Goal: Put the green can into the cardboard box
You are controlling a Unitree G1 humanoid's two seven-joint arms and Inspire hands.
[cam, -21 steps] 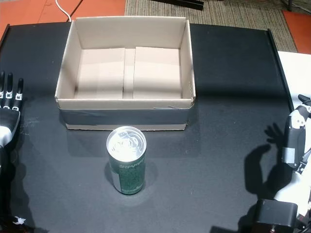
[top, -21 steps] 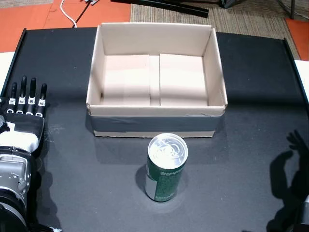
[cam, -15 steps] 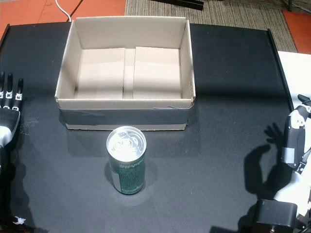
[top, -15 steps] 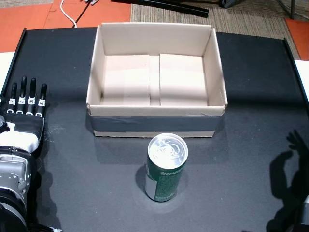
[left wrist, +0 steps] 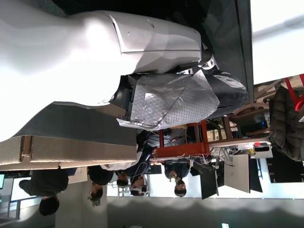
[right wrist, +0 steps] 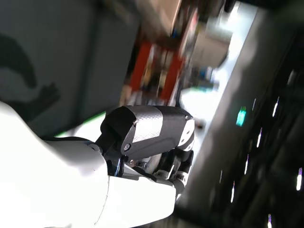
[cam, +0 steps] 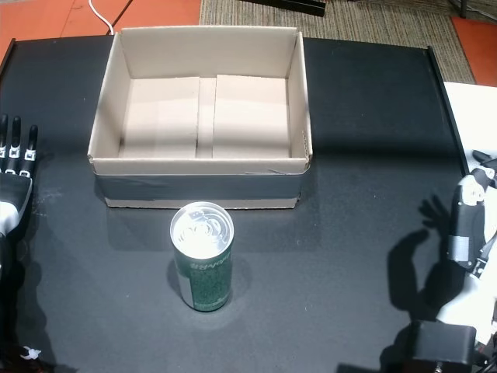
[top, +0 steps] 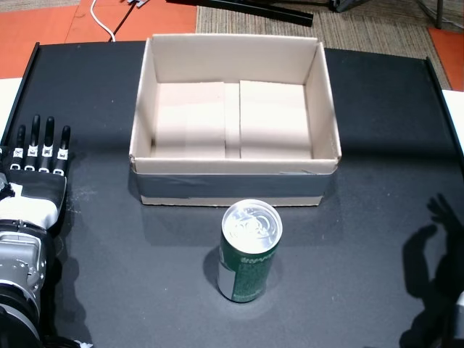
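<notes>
- The green can stands upright on the black surface, just in front of the open cardboard box.
- Left robot hand, well left of the box, lies flat, fingers straight, holding nothing.
- Right robot hand, far right of the box: I cannot tell its finger state.

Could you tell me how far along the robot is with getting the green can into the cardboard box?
Nothing is done yet. The can stands upright on the table, just in front of the empty box. Nothing is in hand: the left hand lies flat with straight fingers, the right hand hangs far off. Grasping, lifting and placing remain.
</notes>
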